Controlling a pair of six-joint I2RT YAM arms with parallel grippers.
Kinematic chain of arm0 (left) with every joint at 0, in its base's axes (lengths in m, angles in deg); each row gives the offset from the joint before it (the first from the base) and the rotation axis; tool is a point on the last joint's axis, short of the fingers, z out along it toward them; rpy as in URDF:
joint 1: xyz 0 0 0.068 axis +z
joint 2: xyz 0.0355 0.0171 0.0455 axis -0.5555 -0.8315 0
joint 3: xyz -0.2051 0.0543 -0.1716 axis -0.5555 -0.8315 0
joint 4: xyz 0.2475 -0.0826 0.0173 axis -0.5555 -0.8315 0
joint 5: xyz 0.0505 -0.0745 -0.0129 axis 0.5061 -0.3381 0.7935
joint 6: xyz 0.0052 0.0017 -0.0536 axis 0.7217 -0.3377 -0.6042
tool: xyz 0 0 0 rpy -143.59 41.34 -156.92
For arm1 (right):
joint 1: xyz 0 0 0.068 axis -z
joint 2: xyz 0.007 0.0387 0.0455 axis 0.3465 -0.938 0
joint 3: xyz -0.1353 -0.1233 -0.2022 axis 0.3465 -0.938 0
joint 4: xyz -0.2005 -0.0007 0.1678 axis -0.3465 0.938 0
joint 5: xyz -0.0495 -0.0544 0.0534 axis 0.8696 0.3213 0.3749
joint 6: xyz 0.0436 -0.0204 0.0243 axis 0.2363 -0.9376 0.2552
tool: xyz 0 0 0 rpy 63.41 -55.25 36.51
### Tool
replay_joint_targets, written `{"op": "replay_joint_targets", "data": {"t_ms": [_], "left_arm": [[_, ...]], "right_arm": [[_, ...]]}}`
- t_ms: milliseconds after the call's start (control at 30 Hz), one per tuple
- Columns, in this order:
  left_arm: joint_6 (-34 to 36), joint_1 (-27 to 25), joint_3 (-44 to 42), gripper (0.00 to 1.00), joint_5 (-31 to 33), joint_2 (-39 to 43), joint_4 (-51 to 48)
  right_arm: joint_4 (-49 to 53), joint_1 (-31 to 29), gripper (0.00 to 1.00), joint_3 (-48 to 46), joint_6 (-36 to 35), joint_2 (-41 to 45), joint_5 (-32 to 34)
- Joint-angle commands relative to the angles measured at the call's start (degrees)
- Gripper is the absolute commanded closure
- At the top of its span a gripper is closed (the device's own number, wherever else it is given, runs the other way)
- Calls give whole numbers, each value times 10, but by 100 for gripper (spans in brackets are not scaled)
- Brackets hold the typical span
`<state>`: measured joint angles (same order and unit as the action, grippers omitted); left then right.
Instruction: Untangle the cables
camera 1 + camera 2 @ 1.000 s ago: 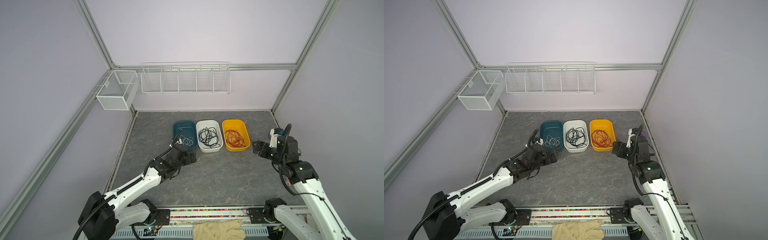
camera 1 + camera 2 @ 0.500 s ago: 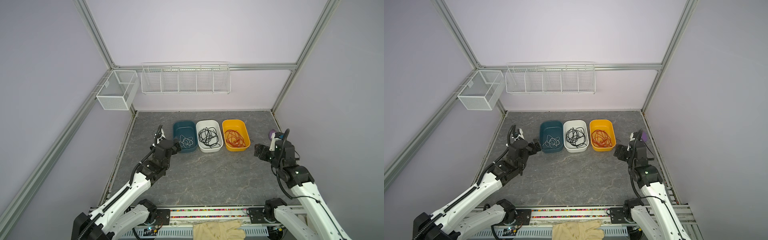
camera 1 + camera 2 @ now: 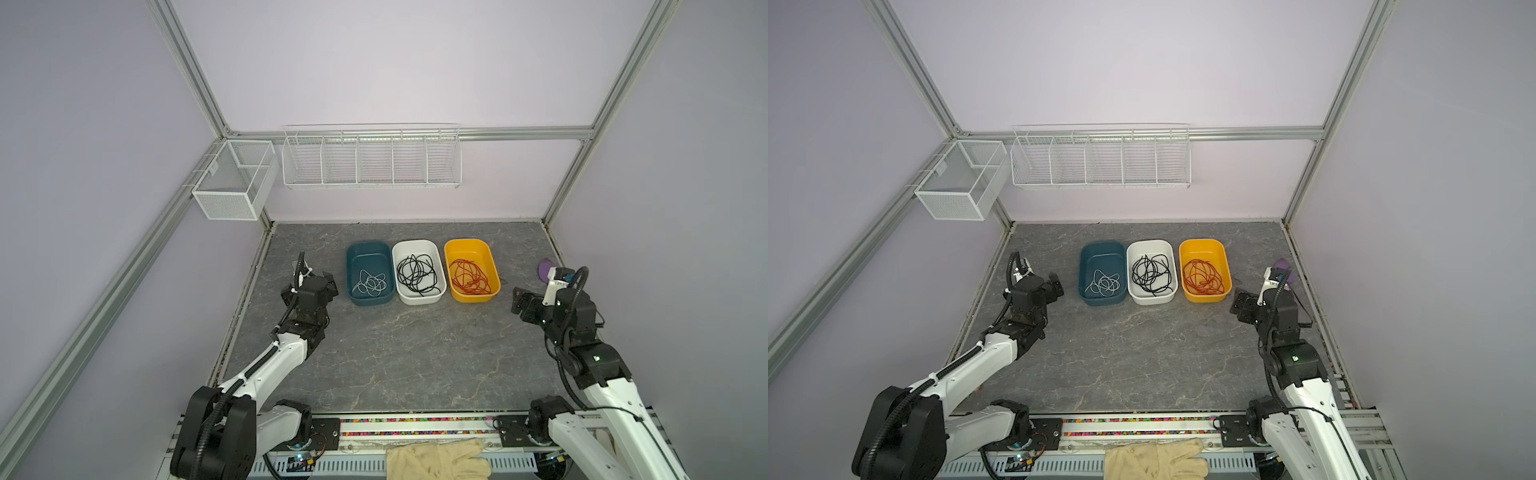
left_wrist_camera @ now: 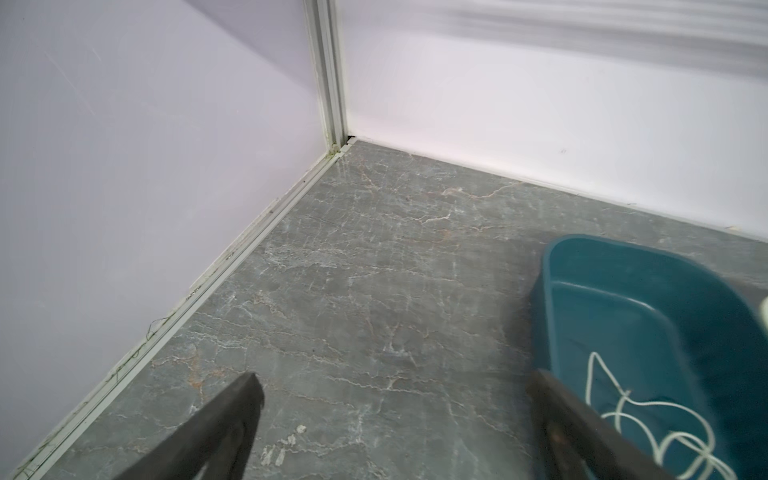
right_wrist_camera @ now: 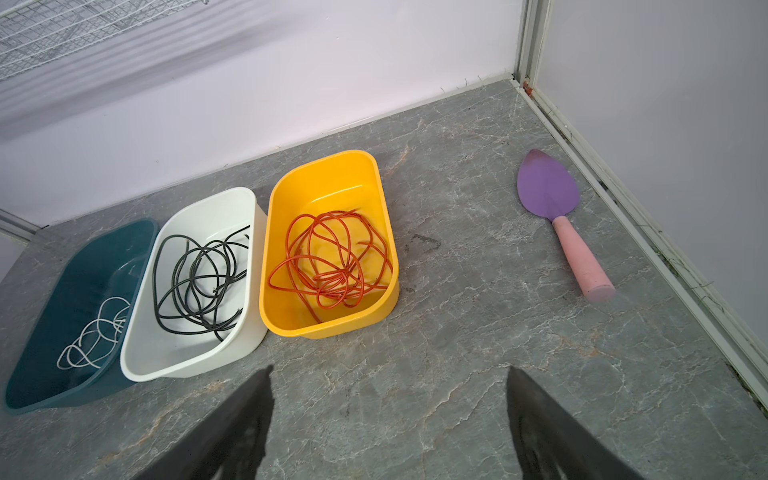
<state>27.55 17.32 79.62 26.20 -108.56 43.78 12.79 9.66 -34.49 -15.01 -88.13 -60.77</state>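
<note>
Left gripper [image 4: 395, 382] and right gripper [image 5: 388, 374] — fingers [image 5: 237, 424] spread, empty; cables [image 5: 336, 279] lie in three bins [image 5: 187, 368] — trowel [image 5: 548, 191] near the right.

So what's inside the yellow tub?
Only a curly red-orange cable lies inside the yellow tub, loosely looped on its bottom. Anything tiny right under the tangled middle would be covered.

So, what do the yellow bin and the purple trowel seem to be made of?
Yellow bin: probably moulded plastic, glossy; highlights on its rounded walls. Purple trowel: matte blade, painted metal or plastic, unclear; pink handle, maybe plastic or wood.
</note>
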Motion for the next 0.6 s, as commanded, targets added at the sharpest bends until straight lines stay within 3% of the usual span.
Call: {"op": "replay_joint_targets", "data": {"t_ms": [0,233,333,433,500,567], "left_arm": [[61,24,-36,1,-8,-14,163],[108,52,-48,1,-43,-63,277],[127,69,-43,1,-72,-66,247],[96,86,-66,1,-75,-57,231],[112,86,-59,1,-113,-75,228],[113,86,-54,1,-92,-97,243]], "right_arm": [[-24,-3,12,-10,-18,13,-2],[-27,-3,11,-13,-20,12,-16],[-25,-3,12,-12,-23,24,-11],[-33,-4,12,-23,-23,40,-10],[-47,-4,11,-34,-18,47,-9],[-54,-4,12,-37,-18,47,-11]]}}
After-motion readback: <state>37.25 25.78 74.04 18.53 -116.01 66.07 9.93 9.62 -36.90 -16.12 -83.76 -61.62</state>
